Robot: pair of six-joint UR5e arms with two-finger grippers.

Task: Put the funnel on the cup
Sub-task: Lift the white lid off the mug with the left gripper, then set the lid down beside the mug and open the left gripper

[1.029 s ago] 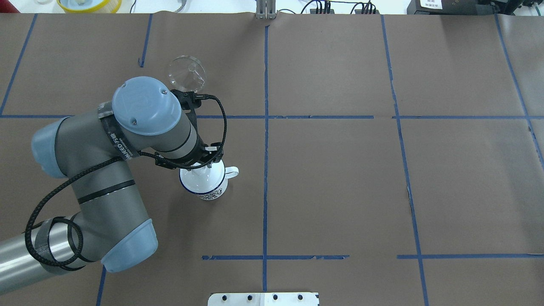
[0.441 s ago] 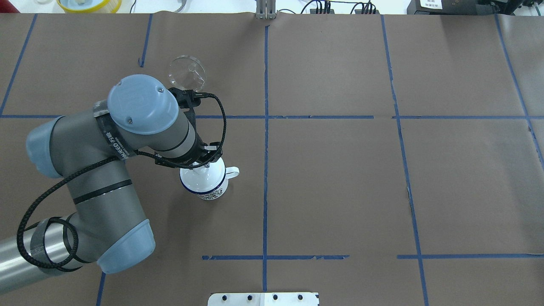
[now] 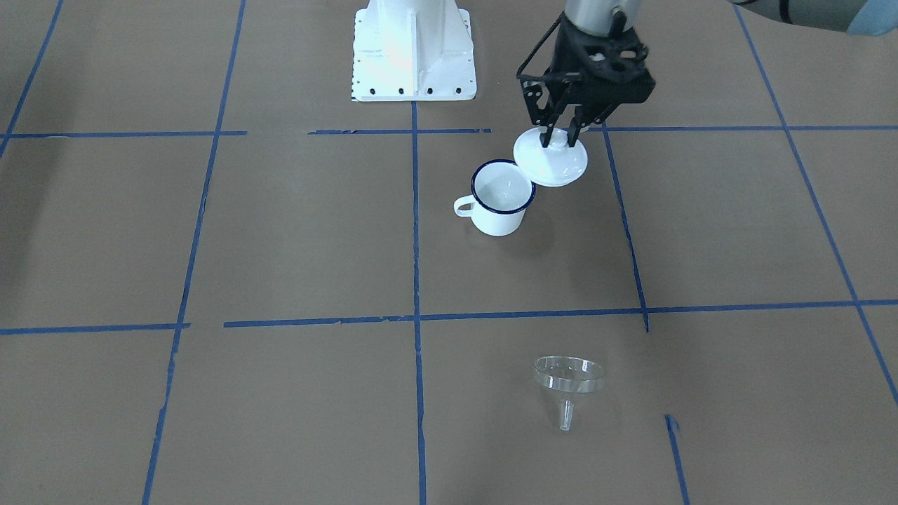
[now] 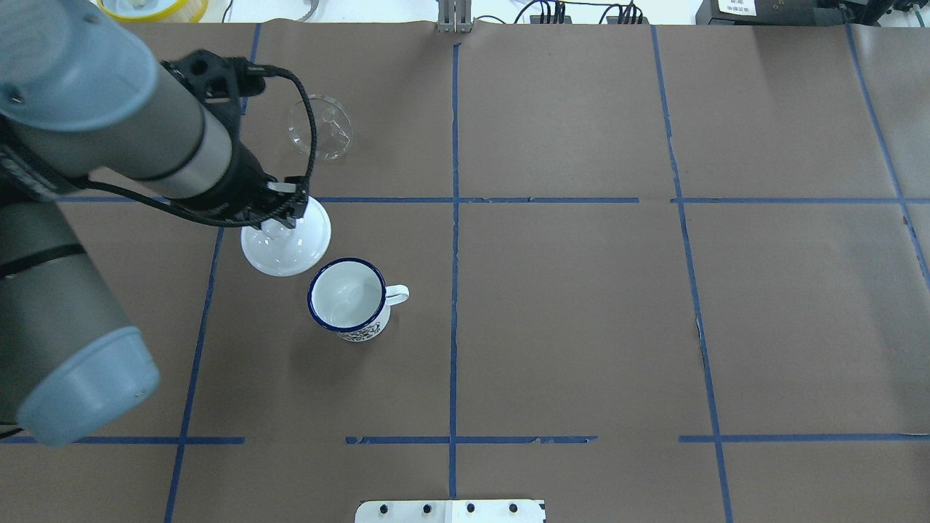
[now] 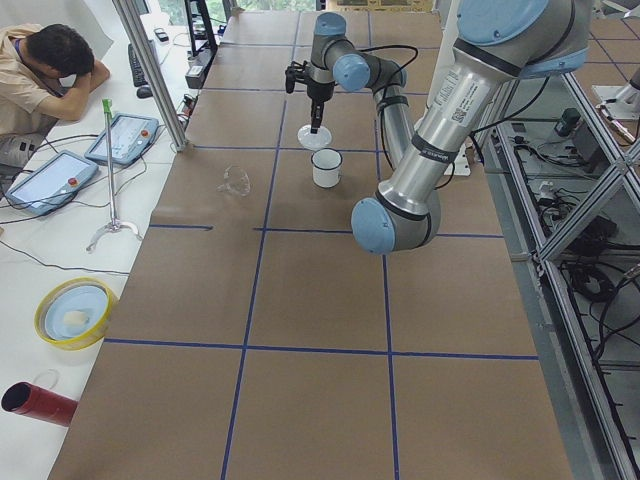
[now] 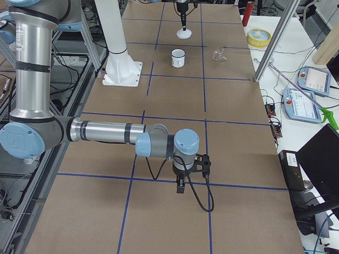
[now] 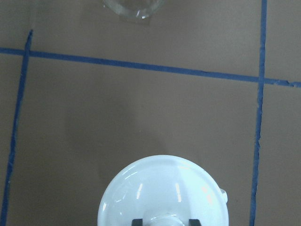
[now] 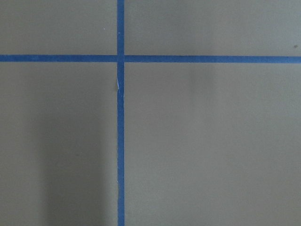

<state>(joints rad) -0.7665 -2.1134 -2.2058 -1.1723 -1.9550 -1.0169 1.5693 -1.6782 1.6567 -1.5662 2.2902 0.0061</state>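
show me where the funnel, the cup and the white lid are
funnel (image 4: 320, 128), overhead view, middle of the clear bowl
cup (image 4: 346, 296), overhead view, white inside bottom
lid (image 4: 292, 251), overhead view, bare dome below the knob

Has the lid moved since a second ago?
Yes. The lid, held by the left gripper, has left the unmoved cup, going up and to the left.
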